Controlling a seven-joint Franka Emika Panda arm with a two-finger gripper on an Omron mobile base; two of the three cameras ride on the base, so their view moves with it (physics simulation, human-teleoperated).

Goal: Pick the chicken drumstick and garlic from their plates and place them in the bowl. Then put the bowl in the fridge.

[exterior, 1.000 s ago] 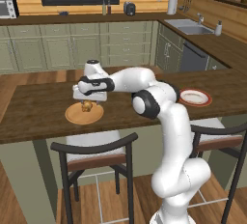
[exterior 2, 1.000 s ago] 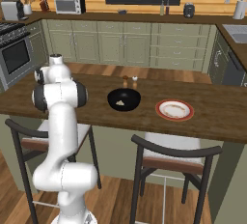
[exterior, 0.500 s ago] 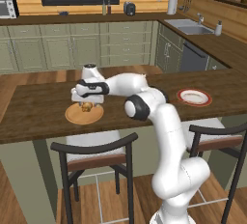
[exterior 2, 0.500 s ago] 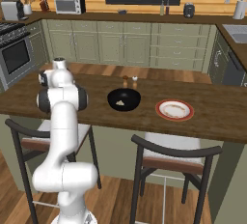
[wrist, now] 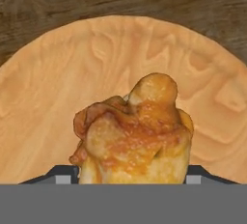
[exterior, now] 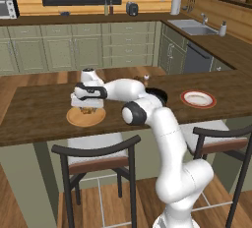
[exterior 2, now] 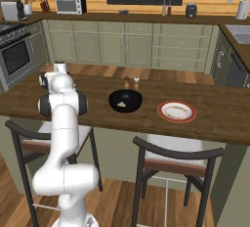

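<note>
Hand [exterior: 87, 108] down over the chicken drumstick [wrist: 135, 133] on the wooden plate [wrist: 53, 92], fingers either side of it; can't tell if they grip yet. Black bowl [exterior 2: 125, 101] mid counter [exterior 2: 219, 118], garlic [exterior 2: 121, 104] inside. White plate [exterior 2: 177, 111] beside it.

Chicken drumstick [wrist: 135, 131]: golden-brown, orange-glazed lumpy piece, lying on tan wood plate [wrist: 58, 97], near plate's middle. Black bowl [exterior 2: 125, 101] upright on counter, small whitish garlic [exterior 2: 122, 104] inside. White plate with dark red rim [exterior 2: 177, 111] at bowl's 3 o'clock in right base view, near but apart
</note>
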